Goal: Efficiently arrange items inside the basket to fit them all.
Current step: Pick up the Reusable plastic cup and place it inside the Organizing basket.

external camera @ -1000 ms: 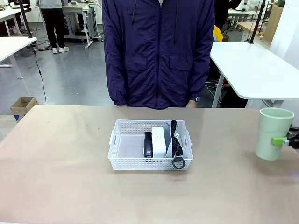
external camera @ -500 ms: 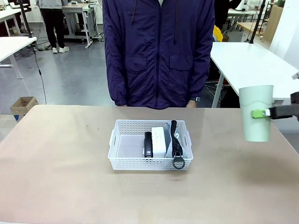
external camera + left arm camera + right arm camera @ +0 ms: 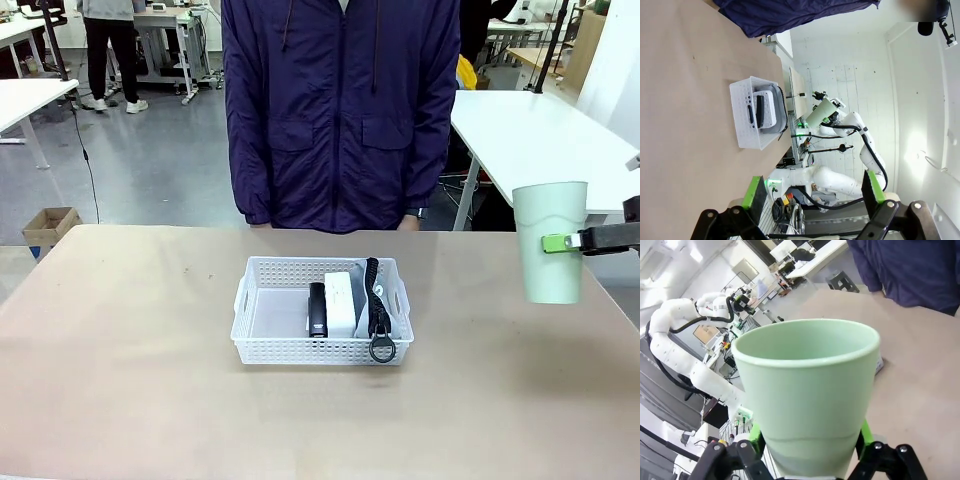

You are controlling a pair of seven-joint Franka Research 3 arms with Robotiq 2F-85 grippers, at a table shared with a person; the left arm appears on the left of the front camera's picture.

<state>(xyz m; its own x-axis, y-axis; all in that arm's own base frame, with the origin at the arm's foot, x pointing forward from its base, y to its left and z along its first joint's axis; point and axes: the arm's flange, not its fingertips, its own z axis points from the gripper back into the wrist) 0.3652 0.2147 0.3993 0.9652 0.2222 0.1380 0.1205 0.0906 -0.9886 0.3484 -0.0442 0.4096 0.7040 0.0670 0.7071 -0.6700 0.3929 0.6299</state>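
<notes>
Above table's right edge | right end effector [image 3: 556, 243] grips pale green cup [image 3: 549, 241] | left end effector [image 3: 813, 192] wide open

Grey polished floor [image 3: 160, 160] stretches behind; white rectangular tables [image 3: 545, 150] stand about, a small brown cardboard box [image 3: 50, 226] left.

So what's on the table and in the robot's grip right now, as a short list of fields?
basket: white, mid-table, left part bare
in basket: black stapler, small white box, grey pouch with black strap
pale green cup: upright, held above the table's right side
right gripper: shut on cup
left gripper: open, holding nothing
person: standing at far edge
</notes>
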